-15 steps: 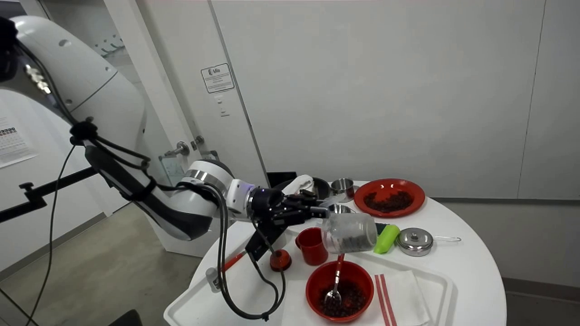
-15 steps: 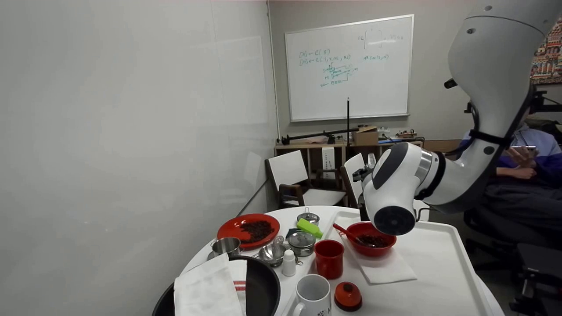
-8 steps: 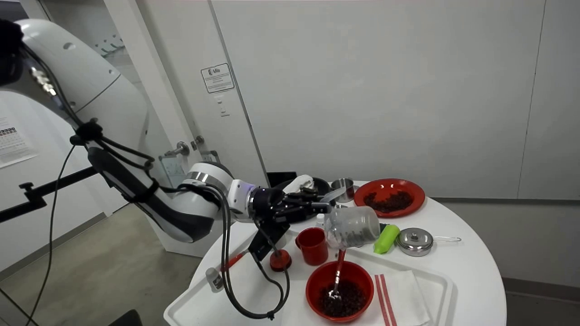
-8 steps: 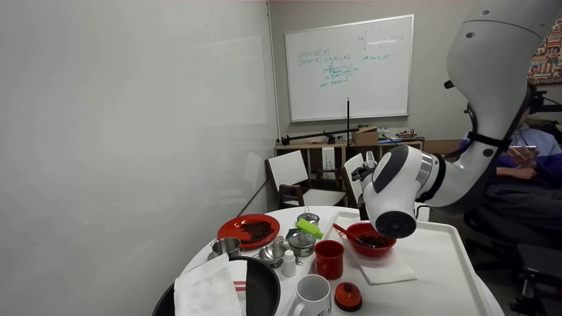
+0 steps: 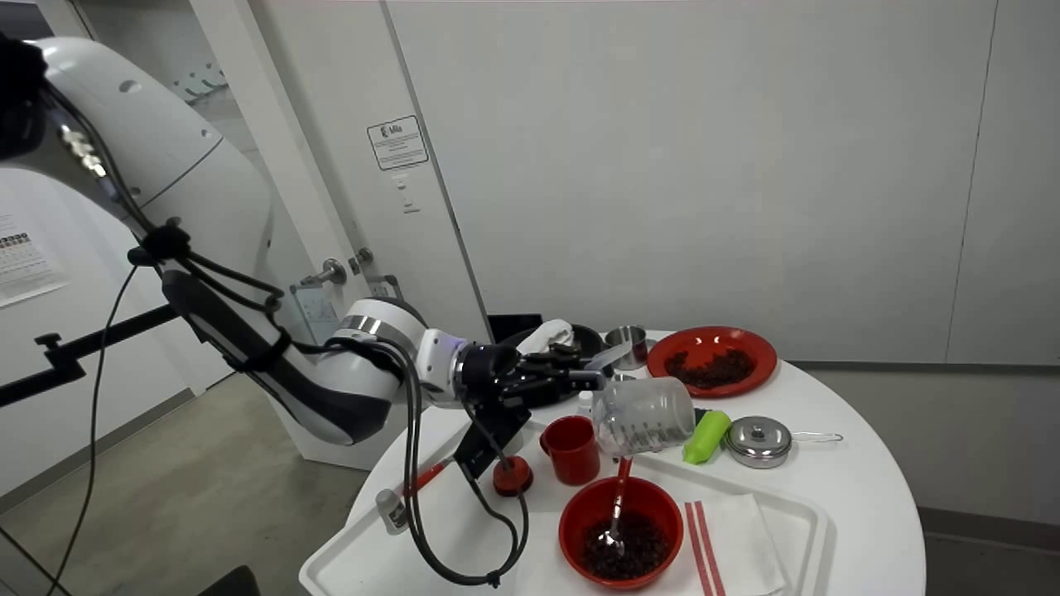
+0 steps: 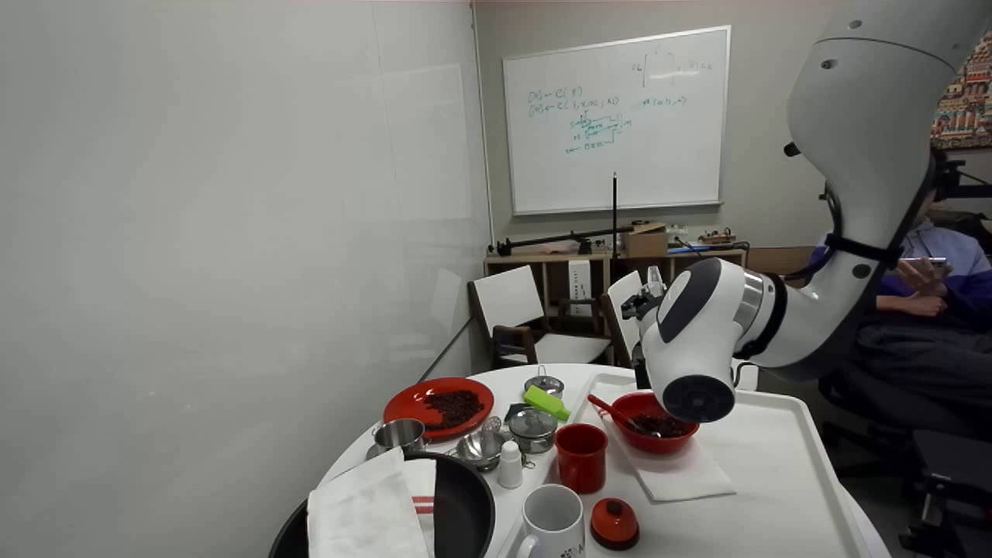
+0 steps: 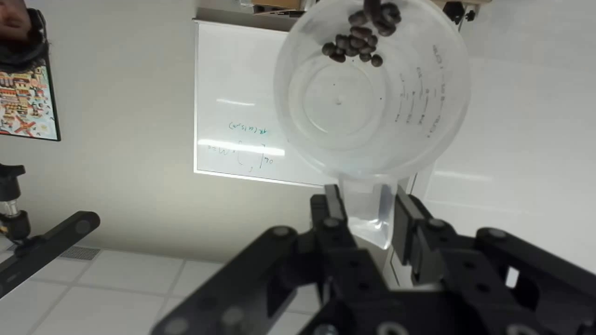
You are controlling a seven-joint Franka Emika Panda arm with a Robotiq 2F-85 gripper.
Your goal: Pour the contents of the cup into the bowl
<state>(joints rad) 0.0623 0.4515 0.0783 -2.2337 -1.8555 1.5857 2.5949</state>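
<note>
Several oval beans (image 7: 356,42) lie in the transparent cup (image 7: 365,107); the claw (image 7: 370,204) clamps its handle (image 7: 365,218).

Spoon (image 5: 619,499) as obstacle in the bowl (image 5: 652,503)

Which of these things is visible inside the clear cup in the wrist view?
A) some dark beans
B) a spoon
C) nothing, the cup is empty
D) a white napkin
A: the wrist view shows dark beans bunched together inside the clear cup, on the side opposite its handle.
</note>
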